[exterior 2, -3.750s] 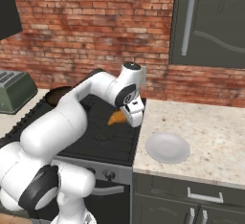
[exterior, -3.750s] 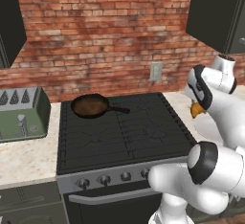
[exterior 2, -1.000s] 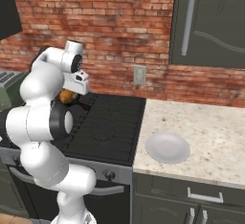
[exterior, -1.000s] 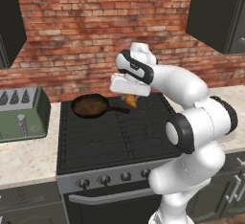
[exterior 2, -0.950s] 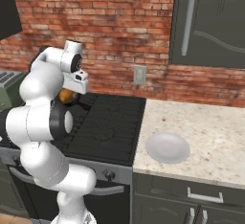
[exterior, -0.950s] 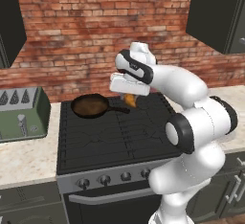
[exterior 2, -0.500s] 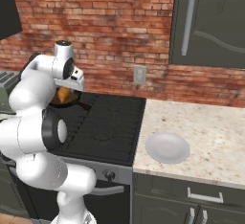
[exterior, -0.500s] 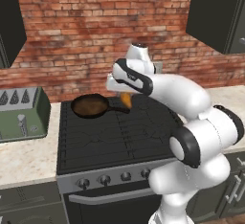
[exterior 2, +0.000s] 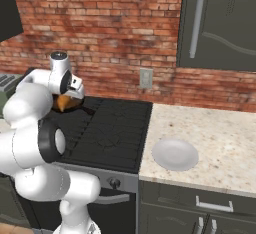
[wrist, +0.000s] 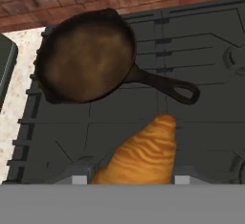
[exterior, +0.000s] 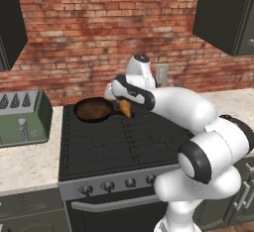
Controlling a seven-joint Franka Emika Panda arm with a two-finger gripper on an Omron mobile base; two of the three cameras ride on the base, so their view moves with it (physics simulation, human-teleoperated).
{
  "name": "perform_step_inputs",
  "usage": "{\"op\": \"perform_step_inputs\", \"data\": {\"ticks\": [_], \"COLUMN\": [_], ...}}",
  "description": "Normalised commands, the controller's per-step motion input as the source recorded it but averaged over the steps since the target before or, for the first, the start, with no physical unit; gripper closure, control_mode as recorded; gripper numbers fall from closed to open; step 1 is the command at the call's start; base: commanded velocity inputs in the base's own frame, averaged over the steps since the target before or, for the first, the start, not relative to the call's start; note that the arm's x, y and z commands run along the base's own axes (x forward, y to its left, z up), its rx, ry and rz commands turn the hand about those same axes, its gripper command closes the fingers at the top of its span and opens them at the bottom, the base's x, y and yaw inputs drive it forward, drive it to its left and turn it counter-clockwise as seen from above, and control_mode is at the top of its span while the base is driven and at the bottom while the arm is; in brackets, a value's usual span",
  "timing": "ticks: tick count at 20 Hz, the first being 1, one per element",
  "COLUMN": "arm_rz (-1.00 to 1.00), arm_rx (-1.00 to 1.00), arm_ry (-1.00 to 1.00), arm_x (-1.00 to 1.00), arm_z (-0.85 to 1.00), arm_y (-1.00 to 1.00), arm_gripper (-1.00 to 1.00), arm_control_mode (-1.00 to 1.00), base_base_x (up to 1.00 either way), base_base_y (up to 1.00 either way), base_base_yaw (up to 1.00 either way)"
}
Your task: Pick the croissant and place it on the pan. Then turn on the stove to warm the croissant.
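**Partner:** Where's the croissant right now?

**Me:** I have the croissant clamped in the tool. On my hand view it sticks out between the two tips, golden and ridged, hanging over the black grates of the stove. It is not in the pan; its tip sits just beside the end of the pan's handle, on the near side of it.

**Partner:** So the tool is closed?

**Me:** Yes, drawn in tight on the croissant. From the left base view I see an orange point poking out below the tool, just beside the pan's rim on the handle side. From the right base view the croissant shows under the hand, with the pan mostly hidden behind my arm.

**Partner:** And the pan itself?

**Me:** It sits on the stove's rear burner on the toaster side, brownish inside, nothing in it. Its handle points away from the toaster, across the grates.

**Partner:** What else lies around the pan?

**Me:** A green toaster stands on the surface on the side away from the handle, well apart from the pan. Past the far side of the stove, a white plate lies on the speckled surface. A row of round knobs runs along the stove's front panel, below the grates. Behind the pan is the brick wall.
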Motion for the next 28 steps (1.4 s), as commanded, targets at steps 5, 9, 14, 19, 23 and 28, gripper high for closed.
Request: {"op": "perform_step_inputs", "data": {"ticks": [5, 9, 14, 19, 23, 28], "arm_rz": [0.0, 0.0, 0.0, -0.01, -0.01, -0.03], "arm_rx": [0.0, 0.0, 0.0, 0.0, 0.0, 0.0], "arm_ry": [0.0, 0.0, 0.0, -0.03, -0.06, -0.04], "arm_x": [0.4, 0.37, 0.19, 0.12, 0.16, 0.17], "arm_z": [0.0, 0.0, 0.0, 0.0, -0.03, -0.09], "arm_y": [0.3, 0.29, 0.17, 0.03, 0.02, 0.08], "arm_gripper": [1.0, 1.0, 1.0, 1.0, 1.0, 1.0], "arm_control_mode": [-1.0, -1.0, -1.0, -1.0, -1.0, -1.0], "base_base_x": [0.0, 0.0, 0.0, 0.0, 0.0, 0.0], "base_base_y": [0.0, 0.0, 0.0, 0.0, 0.0, 0.0], "base_base_yaw": [0.0, 0.0, 0.0, 0.0, 0.0, 0.0]}}
